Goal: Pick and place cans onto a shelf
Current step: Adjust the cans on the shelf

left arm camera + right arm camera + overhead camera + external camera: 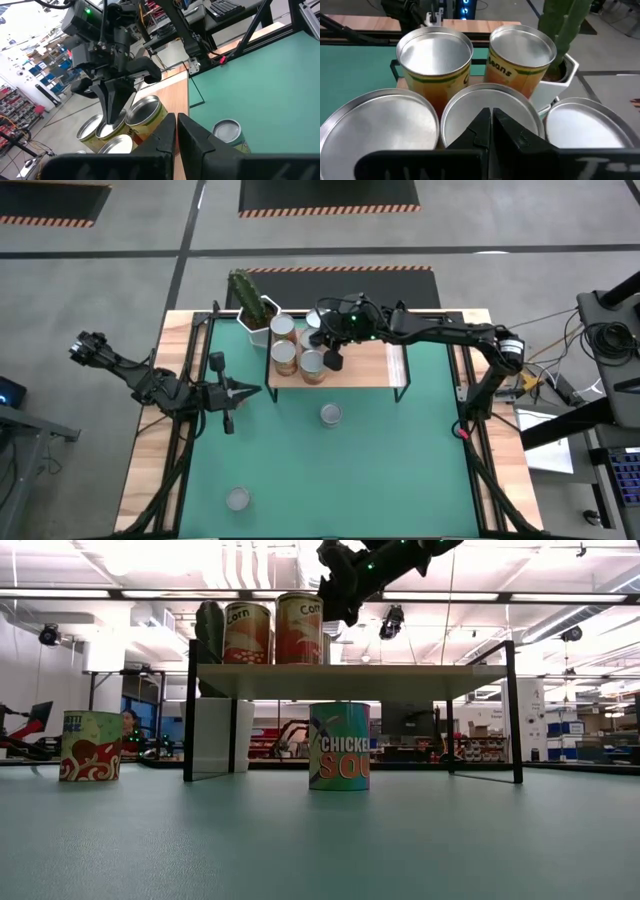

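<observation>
Cans (297, 350) crowd the shelf (365, 367), so the right gripper (334, 358), jaws together just above them, could topple one

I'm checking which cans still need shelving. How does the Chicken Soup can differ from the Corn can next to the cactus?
The Chicken Soup can stands on the green mat in front of the shelf; the Corn can stands on the shelf top among other cans. The soup label is teal and multicoloured; the corn label is orange-red and yellow. Both are upright, and neither is gripped.
</observation>
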`<act>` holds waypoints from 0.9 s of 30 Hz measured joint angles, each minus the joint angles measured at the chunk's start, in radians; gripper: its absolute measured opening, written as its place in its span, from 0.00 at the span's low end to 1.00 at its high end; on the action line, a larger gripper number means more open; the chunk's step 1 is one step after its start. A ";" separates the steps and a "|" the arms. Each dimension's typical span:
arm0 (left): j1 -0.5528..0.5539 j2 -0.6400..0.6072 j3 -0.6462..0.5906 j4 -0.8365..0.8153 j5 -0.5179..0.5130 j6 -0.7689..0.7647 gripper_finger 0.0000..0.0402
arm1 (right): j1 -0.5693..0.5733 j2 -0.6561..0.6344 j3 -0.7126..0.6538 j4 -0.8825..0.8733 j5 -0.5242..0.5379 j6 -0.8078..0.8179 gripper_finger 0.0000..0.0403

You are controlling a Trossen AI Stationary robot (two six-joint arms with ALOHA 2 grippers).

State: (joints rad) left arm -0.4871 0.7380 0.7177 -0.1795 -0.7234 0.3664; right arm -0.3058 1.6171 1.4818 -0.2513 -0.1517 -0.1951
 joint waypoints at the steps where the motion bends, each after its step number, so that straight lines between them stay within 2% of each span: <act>1: 0.000 0.000 0.000 0.000 0.000 0.000 0.00 | 0.000 -0.003 0.000 -0.001 0.007 -0.001 0.02; 13: 0.000 0.000 0.000 0.000 0.000 0.000 0.00 | 0.000 -0.012 -0.003 0.032 0.022 -0.006 0.02; 27: 0.000 0.000 0.000 0.000 0.000 0.000 0.00 | 0.000 -0.017 -0.013 -0.056 0.022 0.000 0.02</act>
State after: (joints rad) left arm -0.4870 0.7383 0.7177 -0.1793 -0.7234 0.3664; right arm -0.3054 1.6005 1.4689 -0.3071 -0.1295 -0.1947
